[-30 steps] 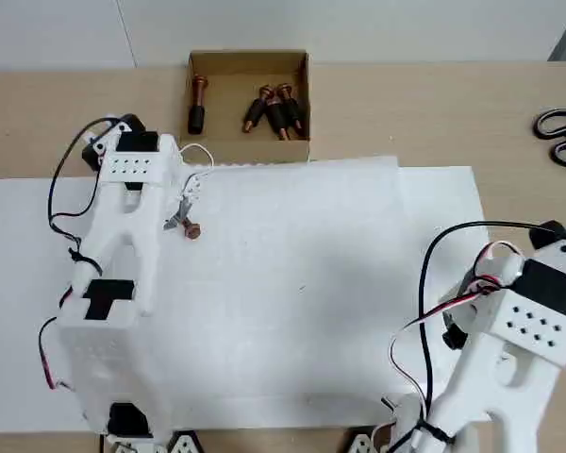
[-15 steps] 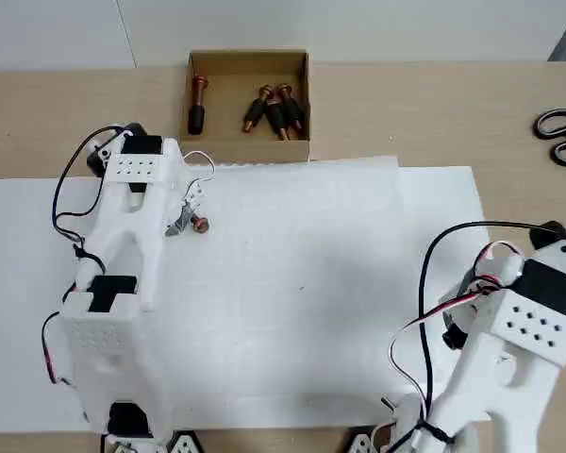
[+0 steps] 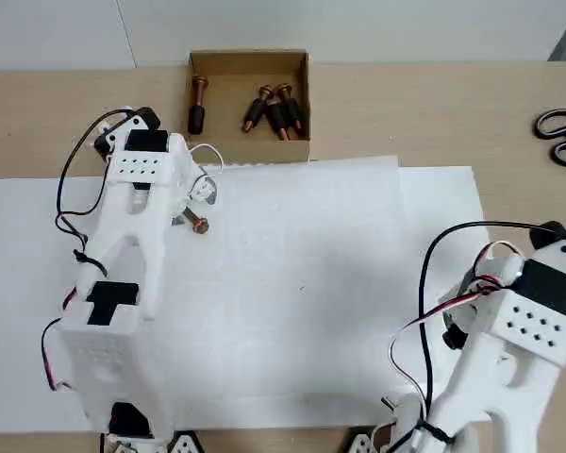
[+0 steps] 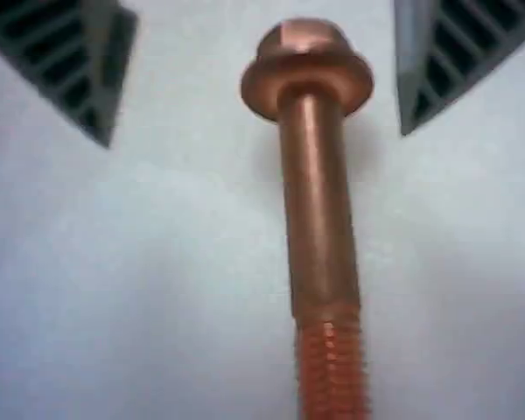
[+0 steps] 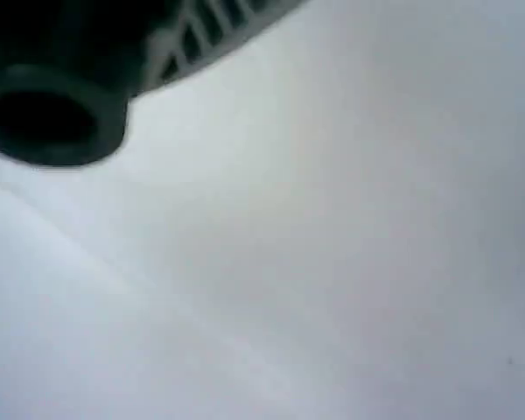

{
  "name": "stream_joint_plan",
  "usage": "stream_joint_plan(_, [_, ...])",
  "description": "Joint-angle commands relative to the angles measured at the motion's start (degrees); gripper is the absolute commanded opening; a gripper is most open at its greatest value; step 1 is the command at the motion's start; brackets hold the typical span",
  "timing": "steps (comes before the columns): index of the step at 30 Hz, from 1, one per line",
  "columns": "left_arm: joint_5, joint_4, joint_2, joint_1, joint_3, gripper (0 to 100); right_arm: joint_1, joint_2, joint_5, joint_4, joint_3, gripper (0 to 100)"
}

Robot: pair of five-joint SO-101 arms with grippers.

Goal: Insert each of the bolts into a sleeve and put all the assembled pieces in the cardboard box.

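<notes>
While the bolt (image 4: 315, 219) lies flat on the white foam sheet (image 3: 311, 283), near the front wall of the cardboard box (image 3: 307, 104) but apart from it, log how it is likely to handle. It is copper-coloured metal, so judge it rigid, light and not fragile. The shank is smooth and round, so expect it to roll or slip if you pinch it off-centre. One end carries a flanged head and the other is threaded.

Best hold, as a judgement: take it across the plain shank just below the head. That leaves the threaded end free to enter a sleeve, and the flange stops the bolt sliding through.

Left pincer (image 4: 255, 122): spread wide. Its fingertips (image 4: 101, 96) stand on either side of the bolt head, both clear of it, and nothing is pinched. You have a good way to close before contact. Keep the closing line square to the shank.

Right pincer (image 5: 149, 44): low over the sheet at the other side of the bench (image 3: 434, 104), well apart from the bolt. A black sleeve (image 5: 48, 118) sits at its tip with the open bore towards the camera, and it looks pinched there. Judge the sleeve light and grippier than the bolt. Hold it by the outer wall so the bore stays unobstructed.

Several assembled pieces (image 3: 274, 111) already lie inside the box.
</notes>
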Motion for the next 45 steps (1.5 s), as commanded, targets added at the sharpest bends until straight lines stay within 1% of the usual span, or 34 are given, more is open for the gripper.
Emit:
stream_joint_plan(1, [-0.2, -1.9, 1.2, -0.1, -0.5, 22, 0.2, -1.4, -0.6, 0.6, -0.3, 0.3])
stream_joint_plan(9, [-0.1, -8.1, 7.7, -0.1, -0.5, 20, 0.2, -1.4, -0.6, 0.6, -0.3, 0.3])
stream_joint_plan(11, [-0.1, -8.8, 8.4, -0.1, -0.5, 15, 0.2, -1.4, -0.6, 0.6, -0.3, 0.3])
stream_joint_plan(14, [-0.1, -8.7, 8.5, -0.1, -0.5, 0, 0.2, -1.4, -0.7, 0.6, -0.3, 0.3])
stream_joint_plan(16, [-0.1, -8.4, 8.5, -0.1, -0.5, 2, 0.2, -1.4, -0.7, 0.6, -0.3, 0.3])
stream_joint_plan(18, [-0.1, -8.2, 8.5, -0.1, -0.5, 0, 0.2, -1.4, -0.7, 0.6, -0.3, 0.3])
stream_joint_plan(21, [-0.1, -5.7, 8.4, 0.0, -2.2, 1, 0.2, -1.4, -0.7, 0.6, -0.3, 0.3])
stream_joint_plan(26, [0.2, 5.0, 8.4, 1.0, -13.1, 1, 0.2, -1.4, -0.7, 0.6, -0.3, 0.3])
stream_joint_plan(27, [1.4, 7.3, 8.5, 1.2, -15.5, 1, 0.2, -1.4, -0.7, 0.6, -0.3, 0.3])
stream_joint_plan(29, [7.5, 10.5, 8.8, 1.2, -20.1, 1, 0.2, -1.4, -0.7, 0.6, -0.3, 0.3])
stream_joint_plan(31, [13.1, 12.3, 9.0, 1.2, -24.0, 1, 0.2, -1.4, -0.7, 0.6, -0.3, 0.3])
stream_joint_plan(33, [17.2, 13.0, 9.0, 1.2, -26.2, 1, 0.2, -1.4, -0.7, 0.6, -0.3, 0.3])
stream_joint_plan(35, [22.6, 13.4, 9.0, 1.2, -26.6, 1, 0.2, -1.4, -0.7, 0.6, -0.3, 0.3])
stream_joint_plan(40, [41.2, 13.6, 9.0, 0.8, -25.2, 1, 0.2, -1.4, -0.7, 0.7, -0.3, 0.3])
stream_joint_plan(42, [46.1, 13.6, 9.0, 0.8, -24.0, 1, 0.2, -1.4, -0.7, 0.7, -0.3, 0.3])
stream_joint_plan(45, [50.6, 13.6, 9.0, 0.8, -23.2, 1, 0.2, -1.4, -0.7, 0.7, -0.3, 0.3])
